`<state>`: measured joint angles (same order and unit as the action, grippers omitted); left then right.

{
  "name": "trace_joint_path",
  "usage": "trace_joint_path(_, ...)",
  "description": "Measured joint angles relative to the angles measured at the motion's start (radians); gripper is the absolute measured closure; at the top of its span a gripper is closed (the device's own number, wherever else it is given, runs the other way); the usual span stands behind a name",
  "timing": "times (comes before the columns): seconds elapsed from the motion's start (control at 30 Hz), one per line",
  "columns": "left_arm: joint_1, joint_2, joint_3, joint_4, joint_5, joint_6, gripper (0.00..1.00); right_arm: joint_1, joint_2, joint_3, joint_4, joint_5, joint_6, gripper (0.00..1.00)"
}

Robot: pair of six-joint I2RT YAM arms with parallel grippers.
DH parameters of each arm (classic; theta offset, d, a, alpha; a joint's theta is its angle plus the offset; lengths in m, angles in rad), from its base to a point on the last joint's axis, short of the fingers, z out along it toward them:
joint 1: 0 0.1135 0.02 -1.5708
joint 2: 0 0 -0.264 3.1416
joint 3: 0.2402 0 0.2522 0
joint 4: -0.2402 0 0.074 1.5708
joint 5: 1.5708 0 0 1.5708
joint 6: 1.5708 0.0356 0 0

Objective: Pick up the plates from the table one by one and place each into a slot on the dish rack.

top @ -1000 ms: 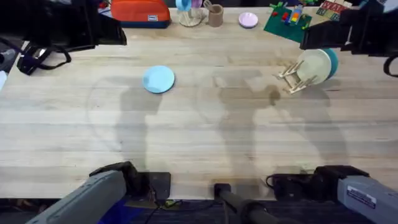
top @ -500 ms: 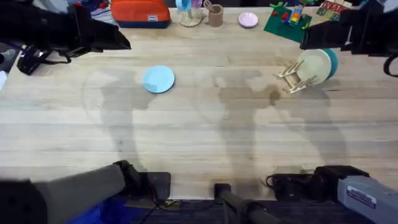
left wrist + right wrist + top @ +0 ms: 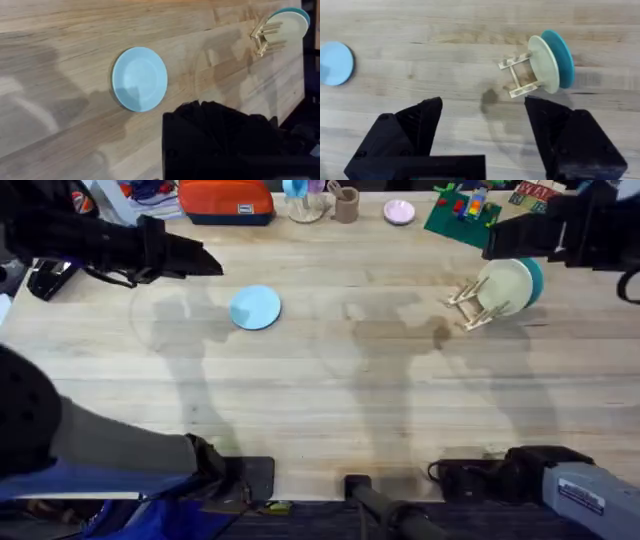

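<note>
One light blue plate (image 3: 256, 308) lies flat on the table (image 3: 330, 400), well apart from the dish rack (image 3: 478, 305), so the left gripper (image 3: 205, 262), which is shut, should come down over its rim; the right gripper (image 3: 482, 127) is wide open and empty.

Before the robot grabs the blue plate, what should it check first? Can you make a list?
1. Small round light blue plastic plate lies flat on the wooden plank table, nothing on it: ok.
2. Left tool over the plate: not ok, it is off to one side.
3. Left tool open: not ok, it is shut.
4. Right tool open, holding nothing: ok.
5. Pale wooden dish rack holds cream plate and teal plate: ok.
6. Free slot left: cannot tell.
</note>
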<state>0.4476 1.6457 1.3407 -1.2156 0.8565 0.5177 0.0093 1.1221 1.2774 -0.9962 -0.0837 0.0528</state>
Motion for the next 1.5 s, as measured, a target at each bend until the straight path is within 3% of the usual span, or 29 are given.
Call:
trace_joint_path(0.4, 0.032, 0.194, 0.0, 0.004, 0.06, 0.139, 0.959, 0.0, 0.0, 0.0, 0.0, 0.0, 0.0, 0.007)
trace_joint_path(0.6, 0.034, 0.233, -0.01, 0.067, 0.085, 0.2, 0.959, 0.0, 0.0, 0.0, 0.0, 0.0, 0.0, 0.006)
trace_joint_path(1.07, 0.05, 0.317, -0.063, 0.153, 0.143, 0.232, 0.959, 0.0, 0.0, 0.0, 0.0, 0.0, 0.0, 0.007)
trace_joint_path(1.5, 0.05, 0.457, -0.064, 0.182, 0.144, 0.234, 0.959, 0.0, 0.0, 0.0, 0.0, 0.0, 0.0, 0.007)
